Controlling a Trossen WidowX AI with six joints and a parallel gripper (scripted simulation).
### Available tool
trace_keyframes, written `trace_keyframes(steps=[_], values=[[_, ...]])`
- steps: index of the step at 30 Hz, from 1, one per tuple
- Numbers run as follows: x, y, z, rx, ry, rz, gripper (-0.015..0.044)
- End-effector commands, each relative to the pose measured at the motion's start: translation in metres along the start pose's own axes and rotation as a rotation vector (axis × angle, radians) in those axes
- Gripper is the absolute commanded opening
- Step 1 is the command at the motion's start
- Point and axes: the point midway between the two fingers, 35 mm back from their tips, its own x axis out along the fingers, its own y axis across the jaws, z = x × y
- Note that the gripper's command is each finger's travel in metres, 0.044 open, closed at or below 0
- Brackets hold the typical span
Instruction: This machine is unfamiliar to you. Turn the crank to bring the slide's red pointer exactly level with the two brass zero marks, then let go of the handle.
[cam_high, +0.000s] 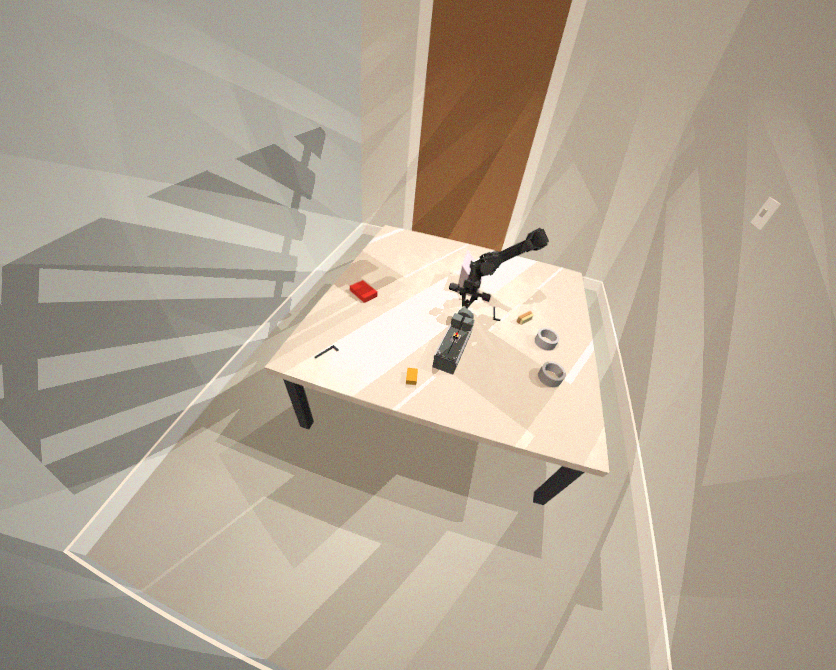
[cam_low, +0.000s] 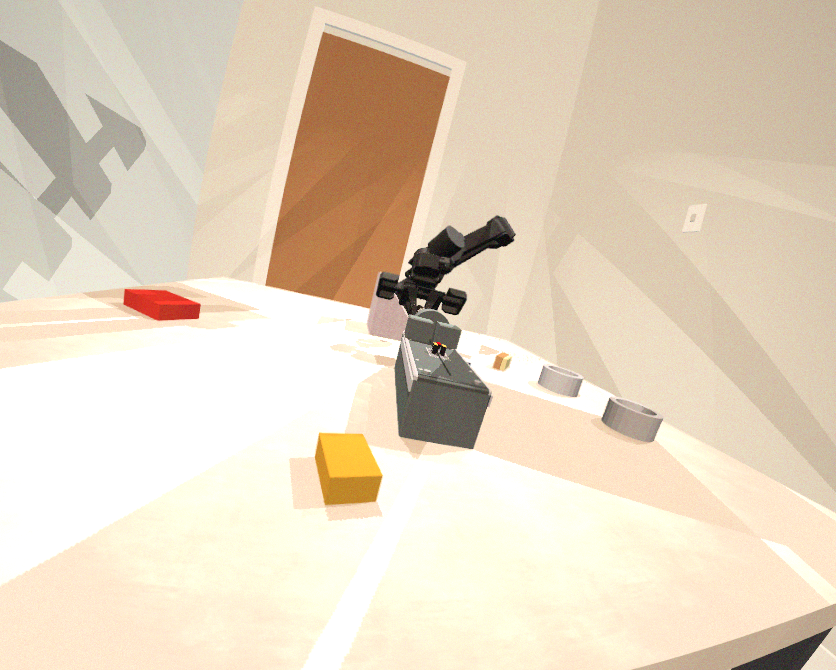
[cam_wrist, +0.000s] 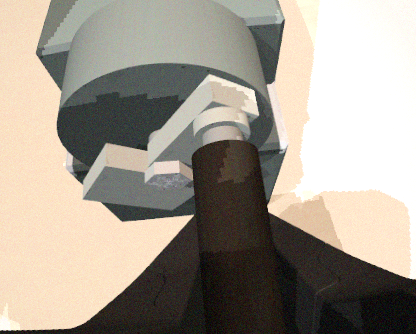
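The dark grey machine stands mid-table, its crank end toward the arm. A pale crank arm carries a dark brown handle, which points toward my gripper. My gripper is shut on the handle; its fingertips are partly hidden behind the handle in the wrist view. The red pointer shows on the machine's top between small yellowish marks. It looks close to them, but is too small to tell whether it is exactly level. The wrist view does not show the pointer.
A red block lies left, an orange block near the front. Two grey rings and a small tan block lie right. A pale panel stands beside the arm.
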Motion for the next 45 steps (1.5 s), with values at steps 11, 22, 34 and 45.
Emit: trace_keyframes(steps=[11, 22, 34, 45], values=[[0.001, -0.002, -0.001, 0.000, -0.001, 0.000, 0.0000], [0.001, -0.002, -0.001, 0.000, -0.001, 0.000, 0.0263], [-0.006, -0.004, 0.008, -0.001, 0.001, -0.003, 0.0440], [-0.033, -0.003, 0.034, 0.000, 0.000, -0.002, 0.0440]])
